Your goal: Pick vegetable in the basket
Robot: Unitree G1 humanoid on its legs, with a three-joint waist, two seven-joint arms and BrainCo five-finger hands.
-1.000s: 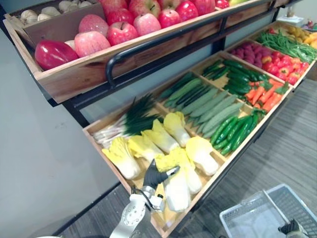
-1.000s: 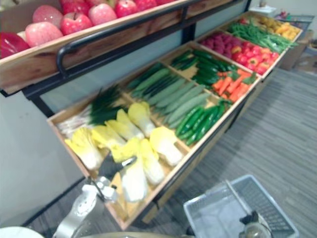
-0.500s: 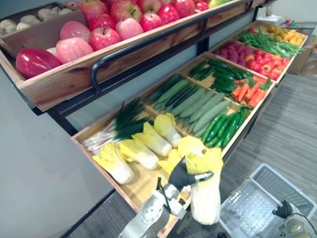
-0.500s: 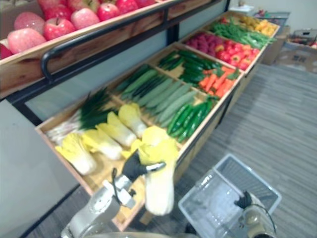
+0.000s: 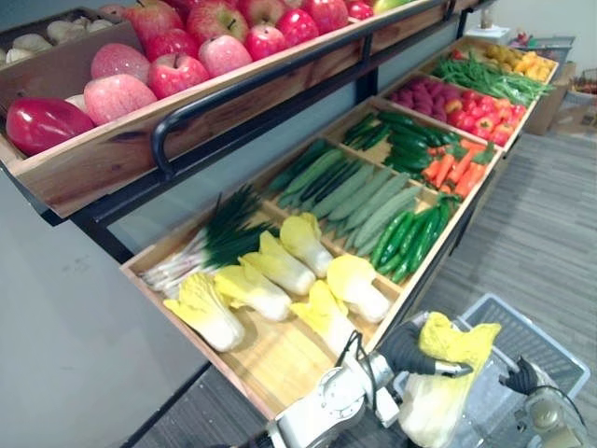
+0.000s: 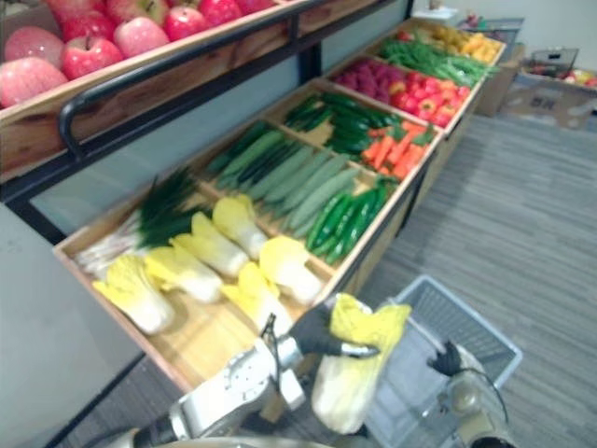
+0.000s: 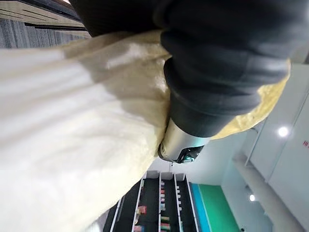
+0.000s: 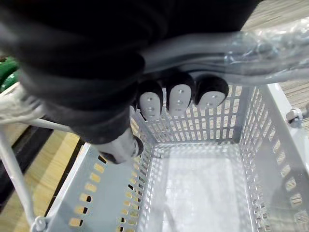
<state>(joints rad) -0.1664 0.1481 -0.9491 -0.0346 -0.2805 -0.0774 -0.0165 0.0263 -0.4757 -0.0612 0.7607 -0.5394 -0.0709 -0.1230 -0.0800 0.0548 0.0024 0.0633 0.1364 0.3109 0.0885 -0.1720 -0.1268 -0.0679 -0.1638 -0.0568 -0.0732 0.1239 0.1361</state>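
Observation:
A pale napa cabbage [image 5: 437,387] with yellow leaves hangs stem-down, and my left hand [image 5: 407,349] is shut on its leafy top. It hangs at the near-left edge of the grey plastic basket [image 5: 552,352], partly over its inside. The left wrist view shows the cabbage [image 7: 72,135] pressed against that hand [image 7: 217,72]. My right hand [image 5: 522,376] is at the basket's near side. In the right wrist view its fingers [image 8: 179,99] curl round the basket's handle [image 8: 263,53] above the empty basket [image 8: 207,133].
A sloped wooden display [image 5: 270,359] holds more cabbages [image 5: 280,271], scallions [image 5: 219,238], cucumbers [image 5: 364,191], carrots [image 5: 450,168] and red peppers [image 5: 480,117]. Above it runs a black rail [image 5: 270,79] under a shelf of apples [image 5: 177,65]. Grey floor [image 5: 546,243] lies to the right.
My left hand has lifted the cabbage out of the wooden crate and carried it right, to the basket's edge. The camera has also swung to the right.

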